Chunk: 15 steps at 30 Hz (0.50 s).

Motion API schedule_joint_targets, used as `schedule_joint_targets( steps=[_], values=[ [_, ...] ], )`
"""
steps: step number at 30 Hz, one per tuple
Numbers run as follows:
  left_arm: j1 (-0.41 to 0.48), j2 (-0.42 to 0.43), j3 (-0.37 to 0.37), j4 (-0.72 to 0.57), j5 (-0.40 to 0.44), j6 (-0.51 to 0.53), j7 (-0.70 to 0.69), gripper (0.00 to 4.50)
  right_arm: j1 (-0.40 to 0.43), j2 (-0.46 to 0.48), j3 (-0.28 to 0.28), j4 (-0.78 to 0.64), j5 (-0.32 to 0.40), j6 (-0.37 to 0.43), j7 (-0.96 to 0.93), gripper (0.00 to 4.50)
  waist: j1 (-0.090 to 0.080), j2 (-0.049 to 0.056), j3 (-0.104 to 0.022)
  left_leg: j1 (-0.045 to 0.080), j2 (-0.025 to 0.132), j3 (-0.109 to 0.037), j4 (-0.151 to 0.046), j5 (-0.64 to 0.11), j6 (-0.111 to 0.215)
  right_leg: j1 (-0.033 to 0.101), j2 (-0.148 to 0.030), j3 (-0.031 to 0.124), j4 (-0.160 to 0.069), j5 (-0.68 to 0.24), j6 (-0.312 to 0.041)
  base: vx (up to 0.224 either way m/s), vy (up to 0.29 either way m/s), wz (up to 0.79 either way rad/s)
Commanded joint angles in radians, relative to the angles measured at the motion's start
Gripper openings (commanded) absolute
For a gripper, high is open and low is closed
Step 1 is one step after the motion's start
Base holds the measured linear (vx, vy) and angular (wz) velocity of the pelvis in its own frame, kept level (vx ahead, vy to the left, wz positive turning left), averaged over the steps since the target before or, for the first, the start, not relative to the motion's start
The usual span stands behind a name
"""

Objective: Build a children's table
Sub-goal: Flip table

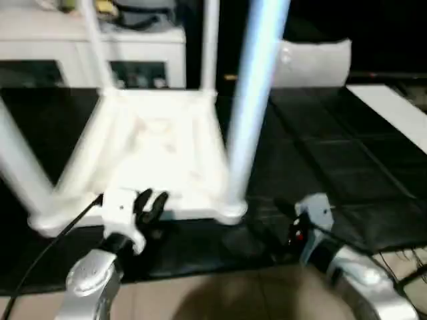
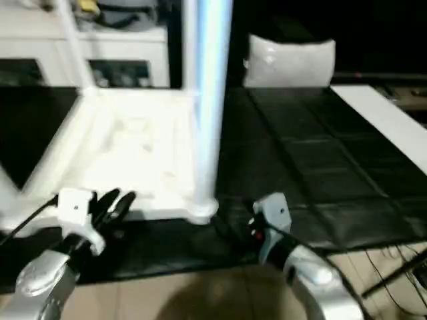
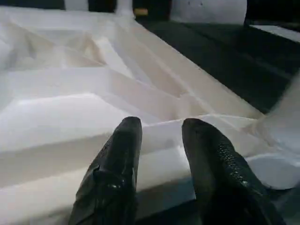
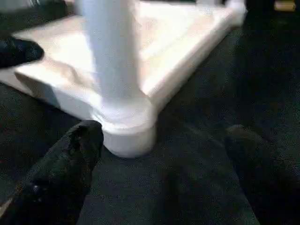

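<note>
A: How is the left gripper (image 1: 152, 203) set, and is anything held?

B: Its two black fingers (image 3: 117, 164) are seen parted by a narrow gap, nothing gripped between them. They are poised at the near rim of the table (image 1: 157, 150), whether touching it cannot be told.

A: And the right gripper (image 4: 161, 173)?

B: It is spread wide, with only black cover between the fingers. One finger (image 4: 70, 159) is seen just beside the near right corner socket (image 4: 129, 131); no contact can be confirmed.

A: Where is the table placed?

B: It is laid upside down on the black work table (image 1: 333, 160), ribbed underside up. A leg (image 1: 250, 100) is stood upright in the near right socket, another leg (image 1: 23, 167) leans at the near left corner, and two more are seen at the far corners.

A: What else is noted around?

B: A white cabinet (image 1: 87, 47) is seen behind, a white bag (image 2: 290, 61) at the far edge, a white board (image 1: 393, 110) to the right, and a cable (image 1: 47, 250) beside the left arm.
</note>
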Motion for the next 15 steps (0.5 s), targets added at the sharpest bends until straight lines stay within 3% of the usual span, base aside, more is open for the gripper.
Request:
schedule_joint_targets(
  steps=[1,2,3,4,5,6,8,9,10,11,13,14,15],
  values=[
    [0.006,0.006,0.024,-0.030,-0.003,-0.006,0.021,1.71,-0.006,-0.001,0.004,-0.004,0.029,-0.021,0.031,4.50,0.037,-0.023,-0.031,-0.025,-0.043,0.031,-0.055,0.151,-0.058,0.064,-0.094,0.051,-0.136,0.415,-0.076,-0.019,-0.170,-0.13],
    [0.007,0.005,0.027,-0.031,-0.004,-0.005,0.024,1.71,-0.005,-0.002,0.005,-0.004,0.032,-0.023,0.037,4.50,0.043,-0.014,-0.015,-0.024,-0.036,0.030,-0.089,0.107,-0.091,0.061,-0.060,0.046,-0.160,0.202,0.053,-0.029,-0.167,-0.10],
    [0.021,-0.001,0.042,-0.046,-0.015,-0.005,0.038,1.71,0.000,-0.021,0.005,-0.014,0.054,-0.013,0.077,4.50,0.048,-0.015,-0.018,-0.018,-0.028,0.030,-0.098,0.074,-0.088,0.063,-0.054,0.051,-0.167,0.104,0.100,-0.041,-0.118,0.01],
    [0.031,-0.001,0.050,-0.054,-0.017,0.000,0.047,1.71,0.003,-0.031,0.005,-0.020,0.068,-0.011,0.101,4.50,0.056,-0.003,-0.017,-0.012,-0.002,0.026,-0.124,0.045,-0.075,0.067,-0.051,0.055,-0.174,-0.030,0.118,-0.041,-0.118,0.01],
    [0.039,0.000,0.055,-0.058,-0.018,0.003,0.052,1.71,0.006,-0.037,0.005,-0.024,0.077,-0.012,0.117,4.50,0.065,0.002,-0.015,-0.012,0.019,0.023,-0.146,0.019,-0.076,0.067,-0.050,0.048,-0.182,-0.130,0.109,-0.057,-0.064,0.00],
    [0.059,0.005,0.069,-0.068,-0.048,-0.007,0.031,1.85,0.010,-0.047,0.000,-0.040,0.115,0.009,0.156,4.50,0.071,0.007,-0.011,-0.004,0.035,0.025,-0.164,-0.026,-0.082,0.059,-0.052,0.046,-0.189,-0.213,0.066,-0.062,-0.015,-0.04],
    [0.071,0.011,0.076,-0.078,-0.064,-0.014,0.013,1.85,0.008,-0.054,-0.004,-0.051,0.136,0.015,0.178,4.50,0.081,0.007,-0.010,-0.003,0.049,0.026,-0.179,-0.074,-0.084,0.054,-0.051,0.046,-0.192,-0.285,0.006,-0.060,0.001,-0.03],
    [0.090,0.024,0.087,-0.102,-0.106,-0.021,-0.018,1.85,-0.014,-0.071,-0.005,-0.061,0.191,0.035,0.229,4.50,0.084,0.007,-0.006,0.000,0.059,0.026,-0.189,-0.108,-0.082,0.049,-0.052,0.048,-0.193,-0.306,-0.030,0.000,0.000,0.00],
    [0.091,0.025,0.088,-0.104,-0.109,-0.021,-0.020,1.85,-0.016,-0.073,-0.004,-0.062,0.195,0.037,0.233,4.50,0.087,0.009,-0.004,0.003,0.062,0.027,-0.191,-0.133,-0.083,0.044,-0.052,0.049,-0.193,-0.321,-0.043,0.000,0.000,0.00],
    [0.095,0.027,0.091,-0.107,-0.109,-0.020,-0.020,1.85,-0.031,-0.075,0.003,-0.055,0.204,0.044,0.248,4.50,0.089,0.018,-0.004,0.013,0.066,0.031,-0.194,-0.182,-0.091,0.033,-0.054,0.051,-0.193,-0.341,-0.071,0.000,0.000,0.00],
    [0.098,0.027,0.093,-0.105,-0.102,-0.020,-0.014,1.85,-0.042,-0.073,0.008,-0.049,0.211,0.050,0.258,4.50,0.088,0.013,-0.001,0.011,0.071,0.037,-0.199,-0.205,-0.101,0.034,-0.055,0.051,-0.193,-0.324,-0.086,0.000,0.000,0.00],
    [0.101,0.022,0.111,-0.091,-0.081,-0.032,0.021,1.85,-0.077,-0.072,0.031,-0.030,0.218,0.055,0.292,4.50,0.086,0.020,-0.002,0.013,0.072,0.038,-0.200,-0.227,-0.107,0.034,-0.057,0.050,-0.191,-0.305,-0.097,0.000,0.000,0.00],
    [0.101,0.014,0.126,-0.080,-0.076,-0.045,0.041,1.85,-0.102,-0.069,0.046,-0.015,0.222,0.064,0.310,4.50,0.082,0.019,-0.002,0.008,0.073,0.036,-0.204,-0.234,-0.110,0.040,-0.060,0.050,-0.187,-0.290,-0.106,-0.012,0.051,0.00]
  ],
)
